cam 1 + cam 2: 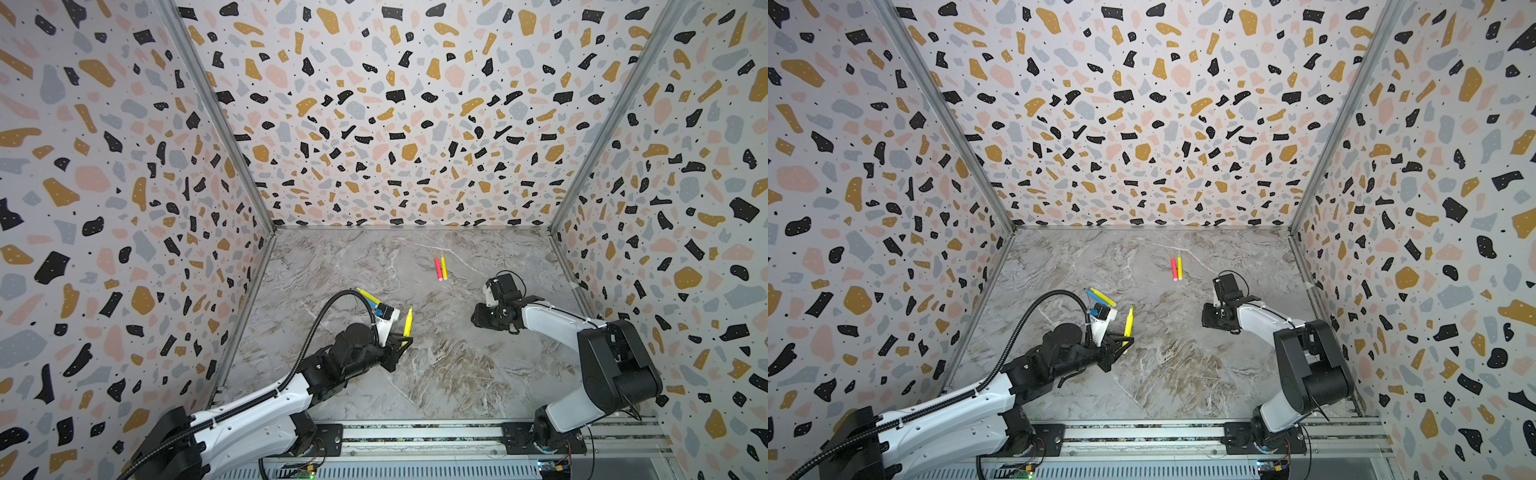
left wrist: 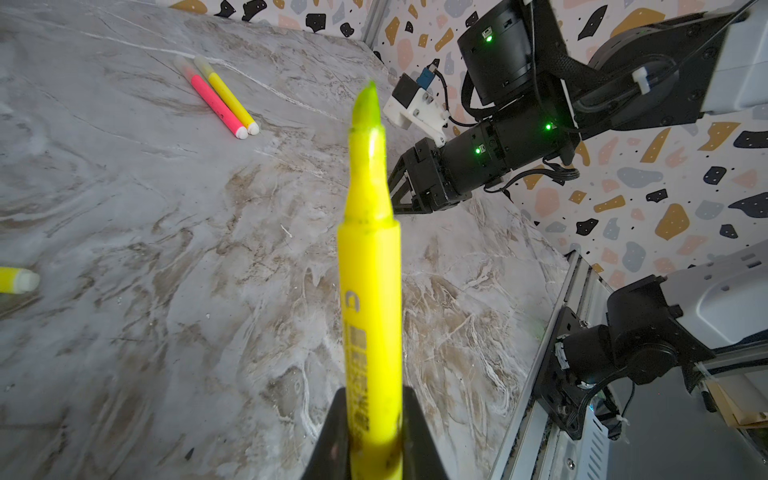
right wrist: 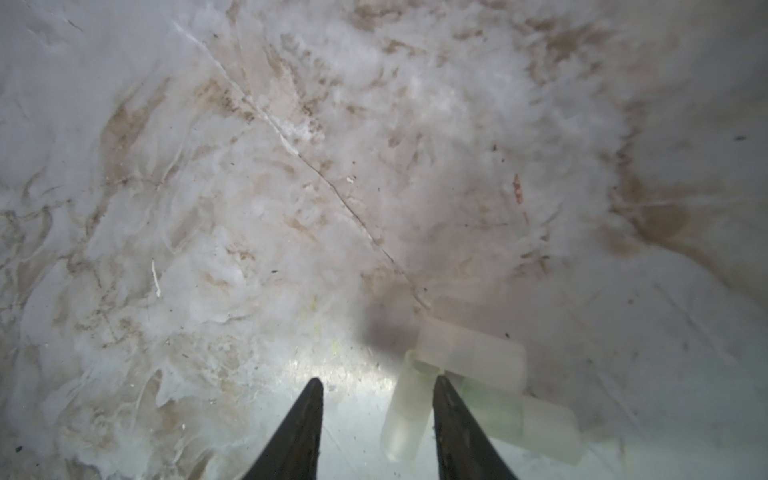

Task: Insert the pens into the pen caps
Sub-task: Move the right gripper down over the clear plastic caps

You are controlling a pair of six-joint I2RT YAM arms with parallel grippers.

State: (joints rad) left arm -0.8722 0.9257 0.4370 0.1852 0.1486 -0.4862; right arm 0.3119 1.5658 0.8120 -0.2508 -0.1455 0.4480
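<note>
One pen (image 2: 370,270) in left hand (image 1: 404,340), right hand (image 3: 379,380) parted — beside caps (image 3: 469,357)

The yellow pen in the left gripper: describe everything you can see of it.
The yellow pen is uncapped, bright yellow plastic with dark print along its barrel, a narrower neck and a greenish pointed tip. The left gripper is shut on its rear end, holding it clear of the marbled table, tip pointing away from the gripper. Nothing else touches it.
</note>
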